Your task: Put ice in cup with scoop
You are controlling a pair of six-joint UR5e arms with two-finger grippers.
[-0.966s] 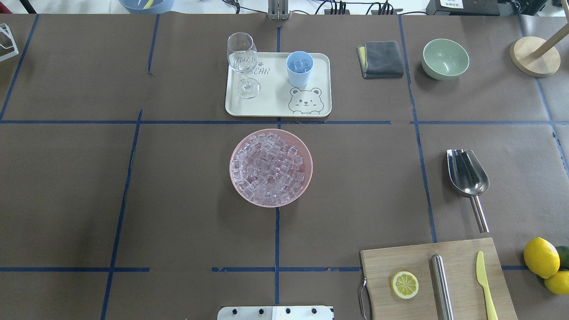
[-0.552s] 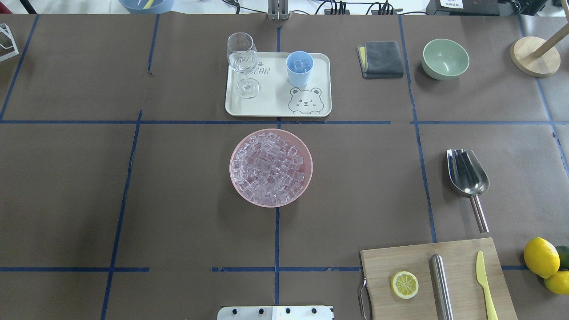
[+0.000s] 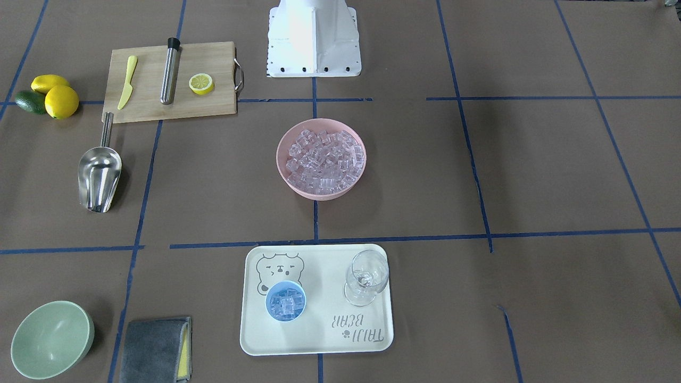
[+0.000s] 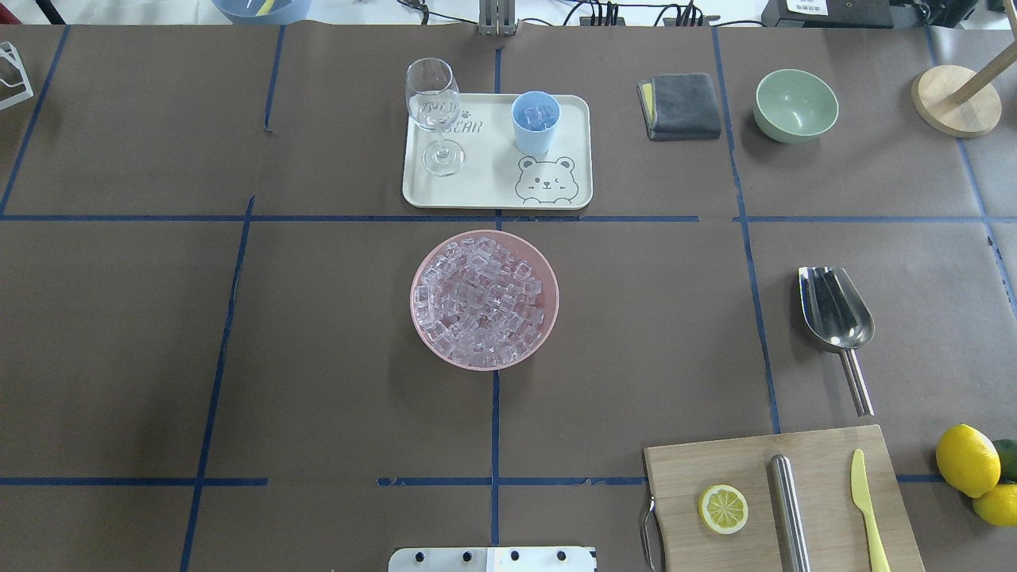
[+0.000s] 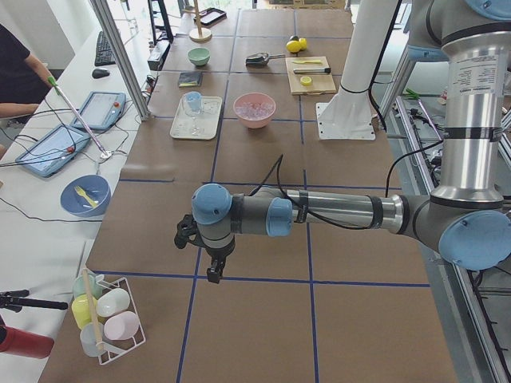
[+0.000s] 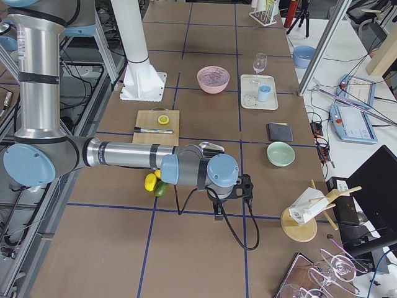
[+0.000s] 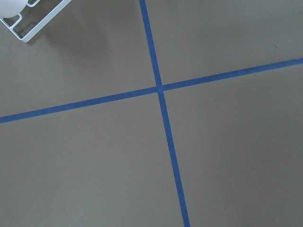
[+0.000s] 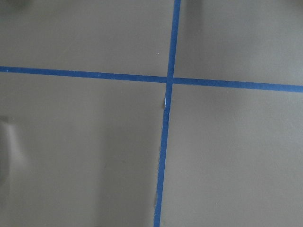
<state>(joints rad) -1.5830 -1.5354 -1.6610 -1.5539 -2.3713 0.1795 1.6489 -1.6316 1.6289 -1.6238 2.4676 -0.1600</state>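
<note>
Glassy clear ice (image 4: 539, 117) inside the light-blue cup (image 4: 535, 137) on the tray (image 4: 493, 176); left fingers (image 5: 213, 278), right fingers (image 6: 217, 215): wide open.

The left arm (image 5: 343, 211) and right arm (image 6: 124, 155) are silver-grey tubes with rounded light-blue joint caps. A black cable (image 5: 275, 171) loops along each forearm, towards the small black left pincer (image 5: 213, 275) and right pincer (image 6: 217, 214). The white base (image 3: 314, 37) carries a row of dark screws.
</note>
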